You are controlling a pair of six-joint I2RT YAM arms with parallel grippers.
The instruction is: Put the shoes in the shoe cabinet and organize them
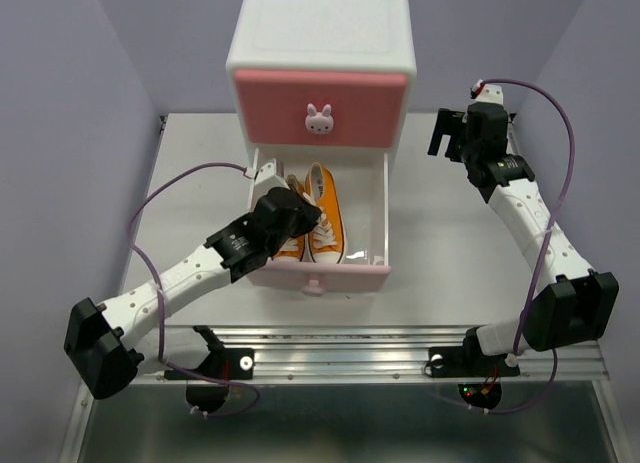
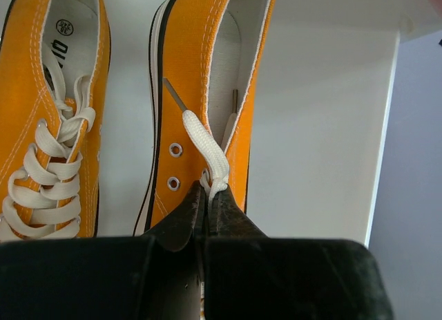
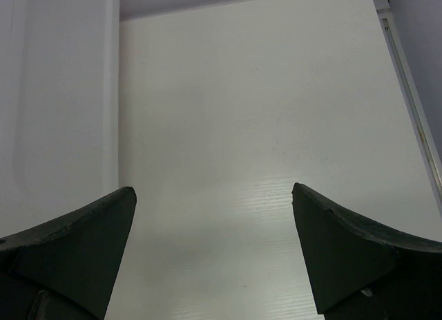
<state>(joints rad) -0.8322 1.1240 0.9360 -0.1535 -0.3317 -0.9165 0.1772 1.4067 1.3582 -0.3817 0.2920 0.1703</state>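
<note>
At the frame's bottom the left gripper (image 2: pixel 207 199) is pinched shut on the white lace (image 2: pixel 202 137) of an orange sneaker (image 2: pixel 176 92) lying in the open lower drawer (image 1: pixel 340 274) mid-picture, light floppy canvas probably better taken by its collar; the right gripper (image 3: pixel 213 190) gapes empty.

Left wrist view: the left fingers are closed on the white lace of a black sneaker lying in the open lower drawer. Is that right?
Not quite: the sneaker is orange, not black. The left wrist view shows the left fingers closed on the white lace of an orange sneaker lying in the open lower drawer.
</note>
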